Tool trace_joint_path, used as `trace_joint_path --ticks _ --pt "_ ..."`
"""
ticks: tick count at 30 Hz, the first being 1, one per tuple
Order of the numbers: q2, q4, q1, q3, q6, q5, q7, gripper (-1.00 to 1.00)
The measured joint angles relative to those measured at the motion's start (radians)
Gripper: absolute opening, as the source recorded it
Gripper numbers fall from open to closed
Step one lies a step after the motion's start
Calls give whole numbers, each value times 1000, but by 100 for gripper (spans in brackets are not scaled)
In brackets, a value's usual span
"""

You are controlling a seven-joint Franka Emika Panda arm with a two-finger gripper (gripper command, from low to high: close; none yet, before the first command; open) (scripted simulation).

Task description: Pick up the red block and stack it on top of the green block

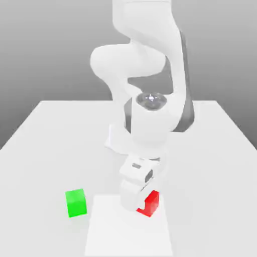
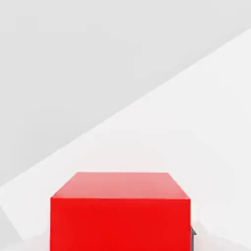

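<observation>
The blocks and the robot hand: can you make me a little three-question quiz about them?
1. True or false: the red block sits on top of the green block.
2. In the exterior view, the green block lies on which side of the red block? A) the view's left B) the view's right C) right behind it
3. Fill in: the gripper is down at the ____ block.

Key
1. False. Both blocks sit apart on the table.
2. A.
3. Red. The hand view shows the red block up close.
</observation>
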Motion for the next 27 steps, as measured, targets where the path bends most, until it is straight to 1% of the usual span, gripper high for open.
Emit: trace_joint_path --ticks 4,7,12,20,23,27 --pt "-128 -18 4 -22 -109 -65 46 -100" --pt "-218 -30 -9 -33 -187 -93 45 -100" --pt "-279 -16 -98 -121 -254 -137 -166 -100" --pt "-333 11 -228 -306 -335 -203 -558 -100" --pt "-313 19 -235 -338 -324 -184 -636 -100" --pt "-251 26 -215 -346 -270 -119 -691 -100"
